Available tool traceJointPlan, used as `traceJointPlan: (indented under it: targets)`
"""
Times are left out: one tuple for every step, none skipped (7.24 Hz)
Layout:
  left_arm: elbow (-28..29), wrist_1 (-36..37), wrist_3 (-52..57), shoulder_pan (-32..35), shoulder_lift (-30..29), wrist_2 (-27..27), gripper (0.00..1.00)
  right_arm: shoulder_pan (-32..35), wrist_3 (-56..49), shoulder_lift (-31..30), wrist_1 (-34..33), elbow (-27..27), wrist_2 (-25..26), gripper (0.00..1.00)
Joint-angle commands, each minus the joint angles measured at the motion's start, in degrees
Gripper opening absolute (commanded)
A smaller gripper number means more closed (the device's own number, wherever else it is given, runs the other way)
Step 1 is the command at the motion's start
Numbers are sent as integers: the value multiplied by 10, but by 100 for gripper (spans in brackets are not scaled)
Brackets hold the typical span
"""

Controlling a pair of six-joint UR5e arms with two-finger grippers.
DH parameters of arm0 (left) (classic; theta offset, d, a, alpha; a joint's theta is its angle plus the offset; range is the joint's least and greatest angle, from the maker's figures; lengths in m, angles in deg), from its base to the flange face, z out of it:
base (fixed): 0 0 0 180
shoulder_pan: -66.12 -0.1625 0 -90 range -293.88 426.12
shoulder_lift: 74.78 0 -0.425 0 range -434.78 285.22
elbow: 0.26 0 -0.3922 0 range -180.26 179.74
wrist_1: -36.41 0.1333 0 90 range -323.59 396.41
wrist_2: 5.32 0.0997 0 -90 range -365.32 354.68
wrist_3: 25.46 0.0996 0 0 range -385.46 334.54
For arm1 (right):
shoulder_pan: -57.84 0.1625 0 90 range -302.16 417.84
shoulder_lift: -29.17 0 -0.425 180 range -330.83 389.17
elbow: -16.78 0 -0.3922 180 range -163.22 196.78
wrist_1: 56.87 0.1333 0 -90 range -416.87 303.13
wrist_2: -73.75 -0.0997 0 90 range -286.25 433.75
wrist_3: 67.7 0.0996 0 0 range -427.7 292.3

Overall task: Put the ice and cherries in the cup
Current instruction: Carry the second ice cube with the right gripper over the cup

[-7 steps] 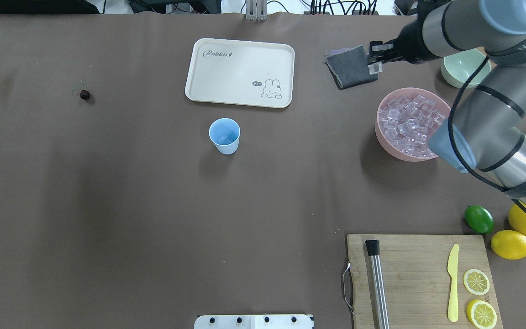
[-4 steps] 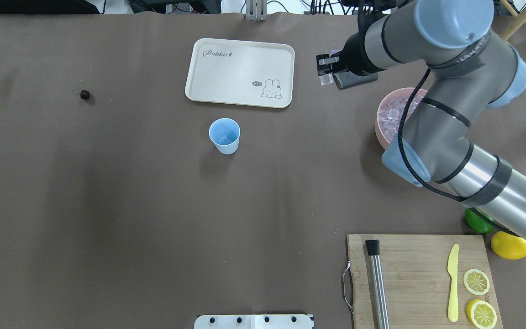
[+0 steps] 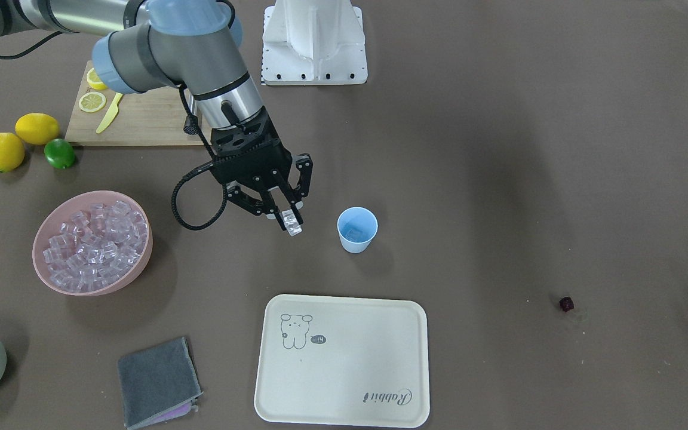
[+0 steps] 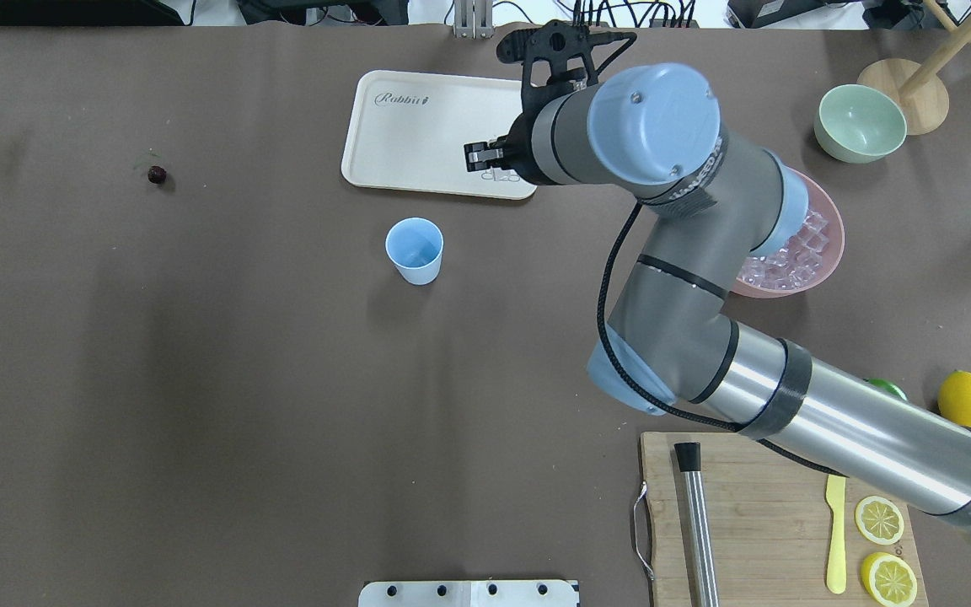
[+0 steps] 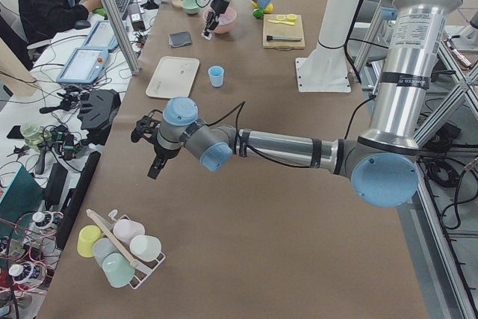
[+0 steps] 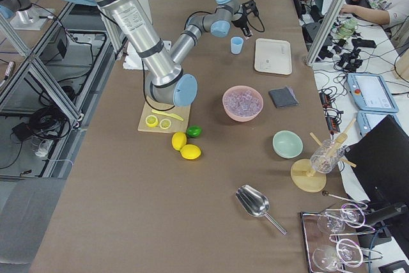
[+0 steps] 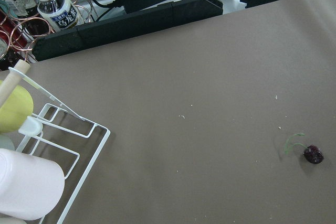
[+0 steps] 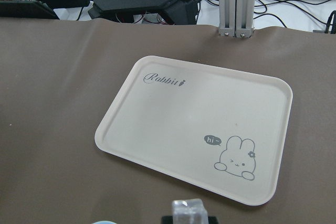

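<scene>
My right gripper (image 3: 289, 220) is shut on one clear ice cube (image 3: 292, 224) and holds it above the table, a short way from the light-blue cup (image 3: 357, 230) on the pink bowl's side. The overhead view shows the gripper (image 4: 482, 158) over the tray's corner and the cup (image 4: 415, 250) upright. The cube shows at the bottom of the right wrist view (image 8: 188, 209). Several more ice cubes (image 3: 93, 242) lie in the pink bowl (image 3: 96, 291). The cherry (image 4: 157, 174) lies alone far to the left, and it also shows in the left wrist view (image 7: 314, 155). My left gripper (image 5: 154, 168) shows only in the exterior left view; I cannot tell its state.
A cream rabbit tray (image 4: 418, 126) lies behind the cup. A grey cloth (image 3: 156, 382) and a pale green bowl (image 4: 861, 122) are at the far right. A cutting board (image 4: 772, 506) with knife and lemon slices, lemons and a lime (image 3: 59, 153) sit near the robot's right.
My right arm has swung left from beside the grey cloth, past the pink bowl, to the tray's corner near the cup, with the ice cube still in the gripper.
</scene>
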Motion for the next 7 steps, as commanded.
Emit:
traceJointPlan:
  targets:
    - [13,-3,0,-28,2,1,98,-39,3,31,14,36,63,0]
    - [11,-3,0,-29,2,1,98,-49,2,56,15,66,66,0]
    - [11,-3,0,-29,2,1,98,-57,2,65,33,88,79,0]
    - [13,-3,0,-29,-5,1,98,-61,2,65,58,108,79,0]
    - [8,-3,-1,-30,-5,0,98,-63,2,66,77,125,78,0]
    - [8,-3,0,-30,-6,0,98,-73,3,60,109,134,74,0]
    - [7,-3,0,-31,-12,1,98,-82,3,59,114,137,74,0]
